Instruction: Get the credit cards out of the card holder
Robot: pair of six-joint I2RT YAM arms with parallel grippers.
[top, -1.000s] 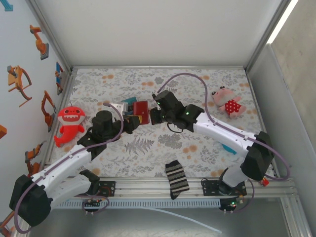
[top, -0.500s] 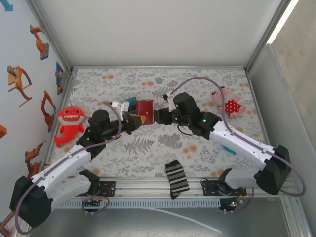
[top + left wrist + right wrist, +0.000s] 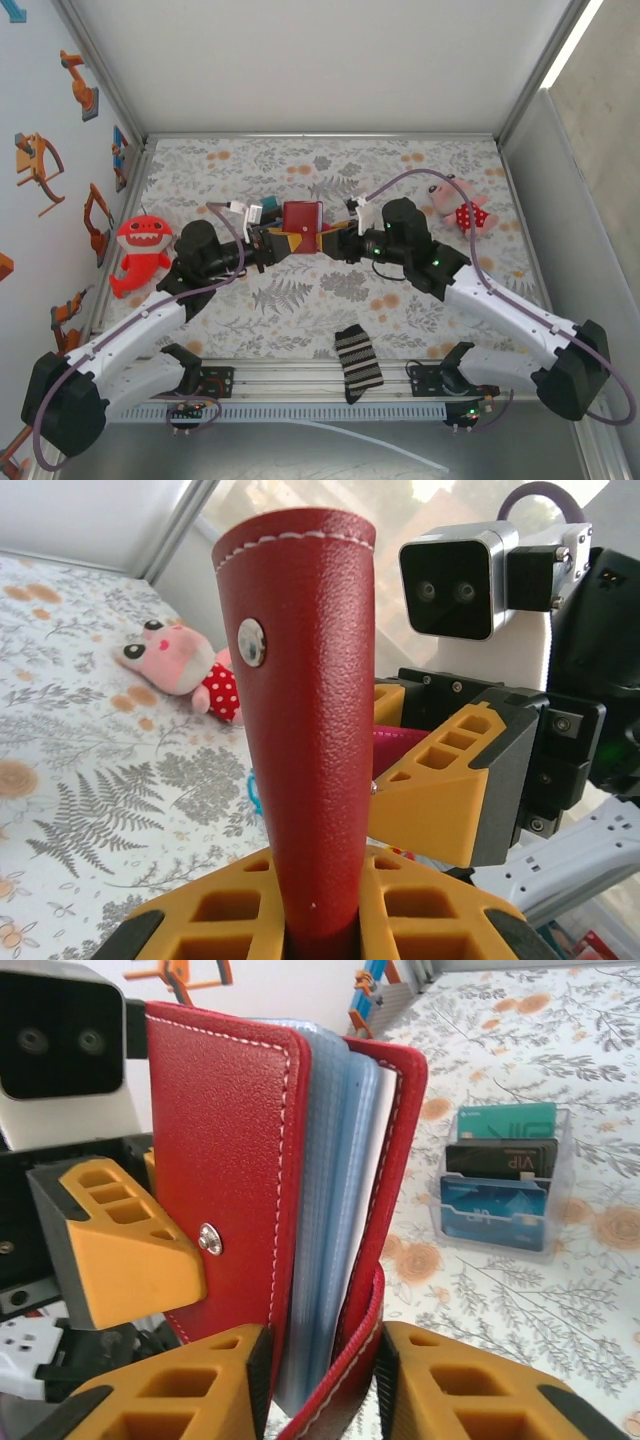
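Note:
The card holder (image 3: 302, 217), a dark-red wallet, is held up above the table between both arms. My left gripper (image 3: 283, 241) (image 3: 320, 885) is shut on the lower end of its red cover (image 3: 300, 710), which stands upright between the yellow fingers. From the opposite side, my right gripper (image 3: 333, 241) (image 3: 325, 1365) is closing on the card holder (image 3: 240, 1180), one pad on the cover and the other on the loose snap tab (image 3: 350, 1360). The covers gape slightly, showing blue-grey pockets (image 3: 330, 1210). The credit cards are in a clear box on the mat.
A clear box (image 3: 500, 1175) with teal, black and blue cards stands on the floral mat. A red shark plush (image 3: 140, 255) lies at the left. A pink plush (image 3: 460, 208) sits at the right, and a striped sock (image 3: 358, 362) lies at the near edge.
The card holder has shifted right and turned to face up. My right arm drew back to the right; its jaws opened and are now closing on the wallet's edge. The left grip is unchanged.

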